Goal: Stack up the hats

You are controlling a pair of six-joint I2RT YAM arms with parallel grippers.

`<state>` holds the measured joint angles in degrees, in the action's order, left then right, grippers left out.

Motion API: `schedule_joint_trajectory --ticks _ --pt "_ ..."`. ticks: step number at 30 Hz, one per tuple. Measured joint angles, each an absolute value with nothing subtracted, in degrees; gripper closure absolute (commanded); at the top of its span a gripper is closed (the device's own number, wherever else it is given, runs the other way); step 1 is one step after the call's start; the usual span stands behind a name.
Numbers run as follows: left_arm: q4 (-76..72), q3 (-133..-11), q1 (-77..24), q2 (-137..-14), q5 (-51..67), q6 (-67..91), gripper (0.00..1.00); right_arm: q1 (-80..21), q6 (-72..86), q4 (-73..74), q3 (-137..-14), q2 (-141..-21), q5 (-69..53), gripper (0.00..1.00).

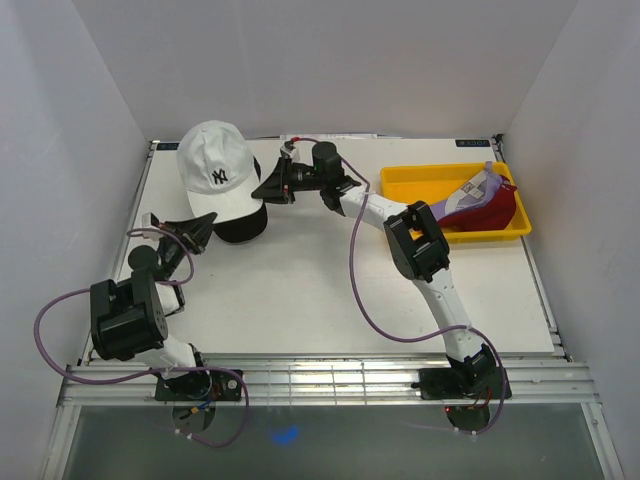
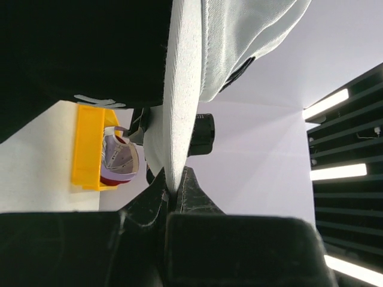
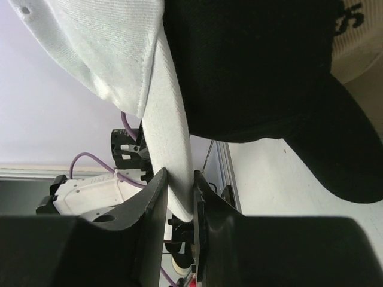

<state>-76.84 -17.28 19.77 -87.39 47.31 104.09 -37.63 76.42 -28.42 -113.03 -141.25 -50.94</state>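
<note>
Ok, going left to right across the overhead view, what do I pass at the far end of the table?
left tool → white cap → right tool → yellow tray

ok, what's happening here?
Both arms are on the white cap. The left gripper and the right gripper each pinch its brim from opposite sides, holding it over the black cap at the table's far left. The purple cap and red cap lie in the yellow tray on the right, not yet stacked.
</note>
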Motion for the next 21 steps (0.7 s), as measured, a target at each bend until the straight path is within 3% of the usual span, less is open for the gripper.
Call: schedule_joint_trajectory --ticks 21 --pt "-49.65 -19.57 19.7 -82.08 48.01 86.37 1.0 -37.5 67.37 -12.51 -112.4 -140.73 -49.04 0.92"
